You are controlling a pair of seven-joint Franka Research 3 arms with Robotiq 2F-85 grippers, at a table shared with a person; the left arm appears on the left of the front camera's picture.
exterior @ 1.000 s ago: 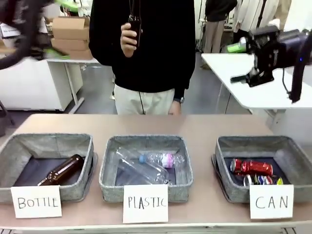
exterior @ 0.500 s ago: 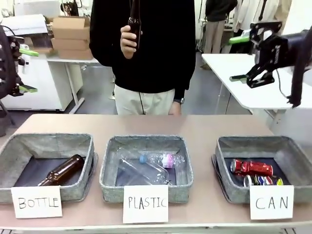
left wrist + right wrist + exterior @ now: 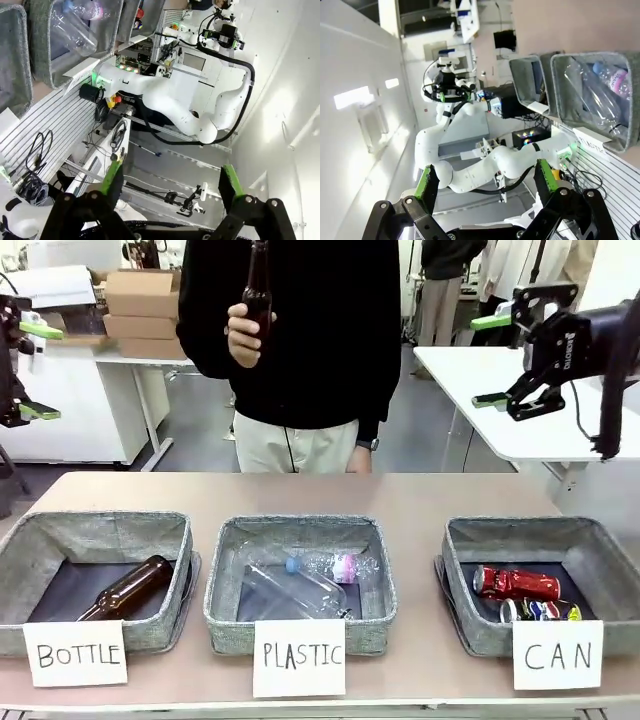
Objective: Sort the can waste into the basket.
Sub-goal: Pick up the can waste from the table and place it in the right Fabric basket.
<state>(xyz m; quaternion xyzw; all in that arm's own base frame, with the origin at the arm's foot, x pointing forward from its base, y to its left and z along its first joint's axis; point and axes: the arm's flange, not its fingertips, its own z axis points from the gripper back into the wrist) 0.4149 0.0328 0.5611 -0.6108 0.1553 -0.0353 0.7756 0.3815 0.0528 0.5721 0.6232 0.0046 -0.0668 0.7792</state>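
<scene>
Glossy metal cans (image 3: 522, 592); rough woven-fabric basket (image 3: 470, 540); matt paper sign (image 3: 557, 654).

Far table strip (image 3: 300, 490) lies bare. Near side, three baskets stand with gaps between; CAN basket (image 3: 470, 625) at right holds two cans (image 3: 520, 585), left room free.

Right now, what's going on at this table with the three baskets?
Sorting looks mostly done. Both cans, the red can and the dark blue can, lie in the basket signed CAN. A brown bottle lies in the BOTTLE basket, clear plastic bottles in the PLASTIC basket. The left tool and right tool hang open and empty above the table. The person's hand holds up another brown bottle.
</scene>
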